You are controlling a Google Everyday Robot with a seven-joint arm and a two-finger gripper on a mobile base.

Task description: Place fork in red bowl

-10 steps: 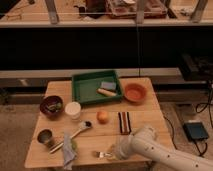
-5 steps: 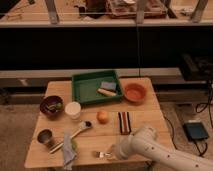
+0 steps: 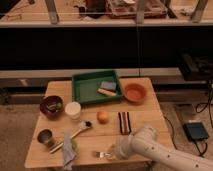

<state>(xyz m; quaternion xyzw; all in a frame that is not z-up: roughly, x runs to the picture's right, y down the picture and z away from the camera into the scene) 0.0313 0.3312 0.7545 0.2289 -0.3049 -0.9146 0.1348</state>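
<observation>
One fork [image 3: 102, 154] lay flat on the wooden table [image 3: 145, 112] near its front edge, tines pointing left and handle running right toward the gripper [image 3: 115, 152]. The gripper sat low at the handle end, just beside or touching it; which one could not be told, nor whether the gripper was closed on the fork or released. The single white arm [image 3: 160, 156] came in from the lower right corner. One red bowl [image 3: 135, 93] stood well apart from the fork at the table's back right, with nothing visible in it. Just left of that bowl was one green tray [image 3: 84, 91] holding two items, a blue-grey sponge [image 3: 107, 85] and a pale oblong piece [image 3: 105, 92] in front of it. Near the table's middle sat one orange fruit [image 3: 102, 116], and to its right one dark striped bar [image 3: 124, 122], which lay between the red bowl and the arm. On the left side were one dark bowl [image 3: 45, 106] with green bits, one white cup [image 3: 73, 110], one metal cup [image 3: 45, 136], one long pale-handled utensil [image 3: 75, 134] with a dark head, and one greyish crumpled packet [image 3: 68, 150] left of the fork.
</observation>
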